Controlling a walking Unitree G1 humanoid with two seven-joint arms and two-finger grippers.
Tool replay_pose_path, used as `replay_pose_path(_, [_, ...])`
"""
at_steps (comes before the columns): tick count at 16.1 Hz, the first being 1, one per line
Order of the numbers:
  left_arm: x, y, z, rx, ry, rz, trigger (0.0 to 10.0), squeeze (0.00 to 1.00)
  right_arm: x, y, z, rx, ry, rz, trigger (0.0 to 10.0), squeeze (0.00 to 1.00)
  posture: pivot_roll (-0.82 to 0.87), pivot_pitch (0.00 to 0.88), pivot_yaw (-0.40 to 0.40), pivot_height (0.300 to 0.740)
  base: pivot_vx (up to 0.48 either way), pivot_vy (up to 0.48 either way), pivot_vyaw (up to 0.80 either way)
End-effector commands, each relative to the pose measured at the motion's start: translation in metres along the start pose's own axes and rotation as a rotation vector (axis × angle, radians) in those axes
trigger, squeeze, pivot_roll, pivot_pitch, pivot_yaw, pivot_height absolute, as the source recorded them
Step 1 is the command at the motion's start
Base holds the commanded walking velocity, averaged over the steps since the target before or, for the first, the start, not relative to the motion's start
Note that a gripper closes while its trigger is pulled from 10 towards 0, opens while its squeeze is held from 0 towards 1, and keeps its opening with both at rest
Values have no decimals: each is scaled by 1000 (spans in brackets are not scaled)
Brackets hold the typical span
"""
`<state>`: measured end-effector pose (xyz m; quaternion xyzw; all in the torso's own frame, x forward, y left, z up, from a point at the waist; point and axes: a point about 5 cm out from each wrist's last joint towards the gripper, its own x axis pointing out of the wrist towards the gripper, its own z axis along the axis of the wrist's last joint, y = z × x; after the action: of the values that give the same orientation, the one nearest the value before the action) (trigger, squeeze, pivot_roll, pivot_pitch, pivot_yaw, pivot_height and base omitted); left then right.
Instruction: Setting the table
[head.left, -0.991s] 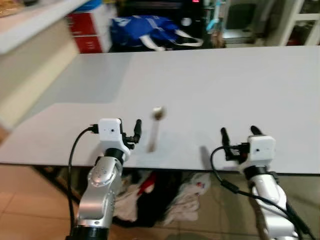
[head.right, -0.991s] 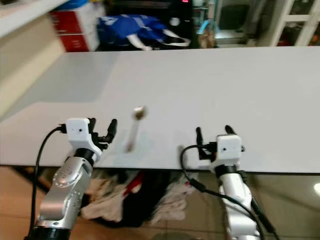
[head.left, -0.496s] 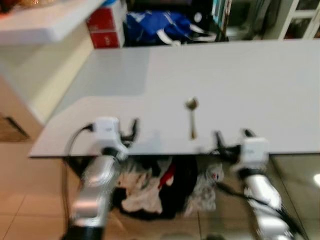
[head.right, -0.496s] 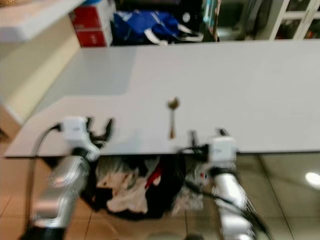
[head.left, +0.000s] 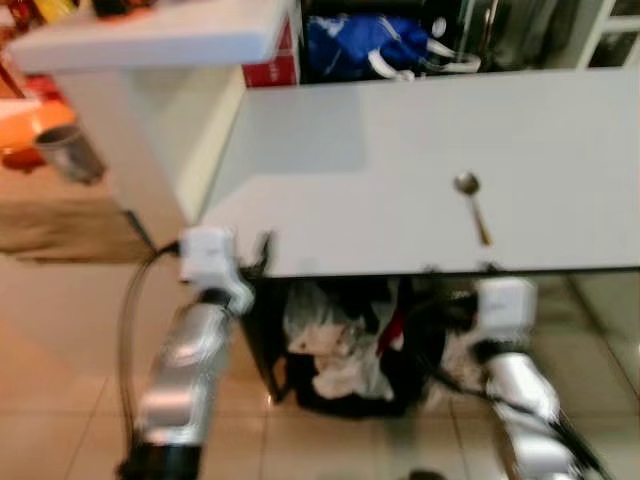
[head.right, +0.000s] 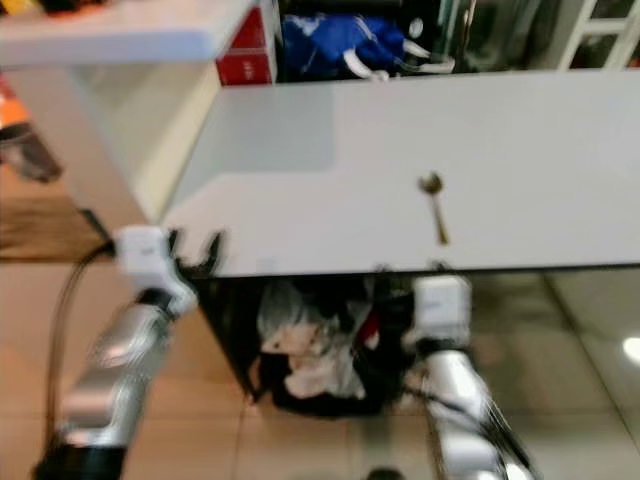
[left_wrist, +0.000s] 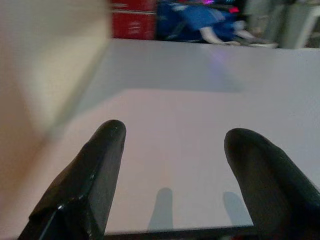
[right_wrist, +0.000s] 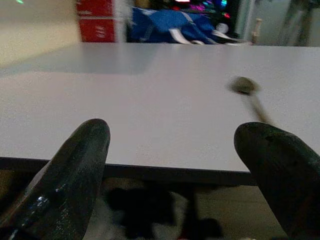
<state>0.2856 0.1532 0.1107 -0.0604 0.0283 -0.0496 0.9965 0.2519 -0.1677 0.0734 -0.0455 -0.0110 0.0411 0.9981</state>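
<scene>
In the left eye view, a small metal spoon (head.left: 471, 206) lay alone on the wide white counter (head.left: 400, 150), bowl away from the robot, well ahead of the right gripper (head.left: 458, 272) and far across from the left gripper (head.left: 262, 252). Both grippers hung at the counter's near edge, over a heap of crumpled cloths (head.left: 335, 345) on the tiled floor. The picture was blurred, so a reach judged from it could miss.

The right eye view gave the same layout: the spoon (head.right: 434, 205) sat just beyond the right gripper's black fingers, apart from them.

In the left wrist view, the left fingers (left_wrist: 100, 165) were spread wide and empty, bare counter between and beyond them.

In the right wrist view, the right fingers (right_wrist: 80, 165) were likewise spread wide with nothing held; the spoon (right_wrist: 250, 97) lay ahead, nearer the one finger than the other. Being thin and flat, it would likely slide or skid off the edge if the fingers closed off-centre.
</scene>
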Motion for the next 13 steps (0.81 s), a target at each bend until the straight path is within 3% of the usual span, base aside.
replay_pose_path(1, [3,-9,2,-19,-3,-36,10000,0,1,-8,4,-19,-15,-21,10000,0,-193,0,101,735,0,480,0])
replay_pose_path(7, [5,-9,2,-24,4,-51,10000,0,2,-8,7,-12,-37,-30,10000,0,-183,0,102,735,0,480,0])
replay_pose_path(13, [5,14,17,31,-58,-28,10000,0,12,-26,44,3,-167,-128,10000,0,-177,0,99,735,0,480,0])
